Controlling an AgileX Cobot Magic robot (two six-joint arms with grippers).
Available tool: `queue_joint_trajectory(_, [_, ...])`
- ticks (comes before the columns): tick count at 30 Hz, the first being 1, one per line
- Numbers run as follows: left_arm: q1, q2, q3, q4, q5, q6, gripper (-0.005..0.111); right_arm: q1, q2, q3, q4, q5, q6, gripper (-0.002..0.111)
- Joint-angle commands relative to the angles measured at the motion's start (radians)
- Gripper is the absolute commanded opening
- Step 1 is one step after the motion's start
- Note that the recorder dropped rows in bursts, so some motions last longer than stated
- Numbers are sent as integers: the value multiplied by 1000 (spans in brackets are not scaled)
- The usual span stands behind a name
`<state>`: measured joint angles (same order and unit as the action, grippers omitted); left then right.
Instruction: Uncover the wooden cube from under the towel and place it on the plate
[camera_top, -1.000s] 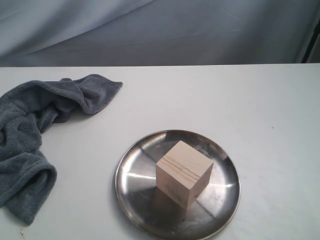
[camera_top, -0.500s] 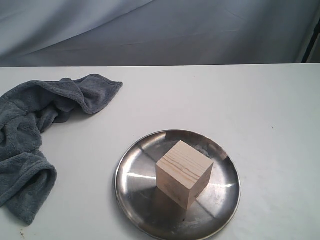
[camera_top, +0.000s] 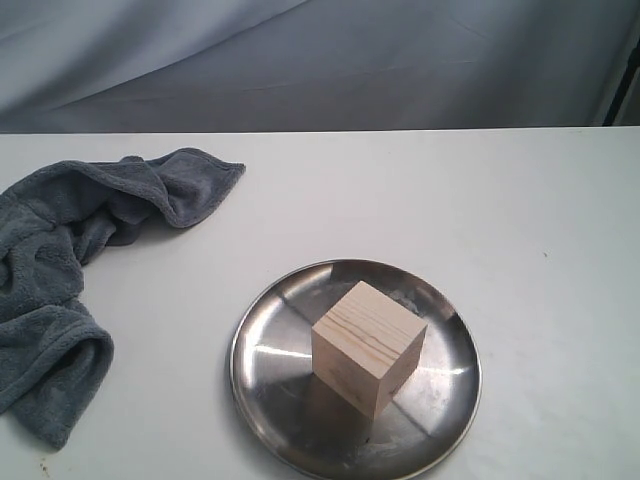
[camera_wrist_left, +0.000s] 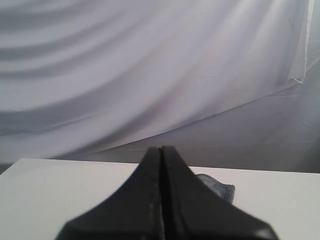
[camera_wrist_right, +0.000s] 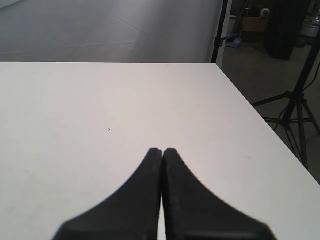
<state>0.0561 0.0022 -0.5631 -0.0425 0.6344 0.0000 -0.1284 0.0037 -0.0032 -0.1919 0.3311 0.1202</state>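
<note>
The pale wooden cube (camera_top: 366, 345) stands uncovered in the middle of the shiny steel plate (camera_top: 447, 395), near the table's front edge. The dark blue-grey towel (camera_top: 60, 270) lies crumpled at the left of the table, apart from the plate. A corner of the towel (camera_wrist_left: 220, 189) peeks out behind the left gripper (camera_wrist_left: 161, 150), whose black fingers are pressed together with nothing between them. The right gripper (camera_wrist_right: 162, 151) is likewise shut and empty, over bare white tabletop. Neither gripper shows in the exterior view.
A grey draped backdrop (camera_top: 330, 60) hangs behind the white table (camera_top: 420, 190). In the right wrist view the table's edge (camera_wrist_right: 260, 120) drops off to a floor with a tripod stand (camera_wrist_right: 295, 110) and other gear.
</note>
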Motion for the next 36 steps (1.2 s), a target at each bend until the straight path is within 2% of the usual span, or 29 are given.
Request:
queue_joint_trajectory(1, [3,-2,5,-15,7,9,0,0,-4,3,2,-1,0,0])
queue_joint_trajectory(3, [3,-2,5,28,12,9,0,0,-4,3,2,-1,0,0])
queue_joint_trajectory(8, [3,-2,66,130,-84,0,0,0,-4,3,2,-1,0,0])
queue_joint_trajectory(21, [3,-2,335,132,-534,0,0,0,-4,3,2,-1,0,0])
queue_joint_trajectory(30, [3,-2,471,132,-634,0,0,0,-4,3,2,-1,0,0])
queue_joint_trajectory(36, [3,-2,534,132,-640,0,0,0,-4,3,2,-1,0,0])
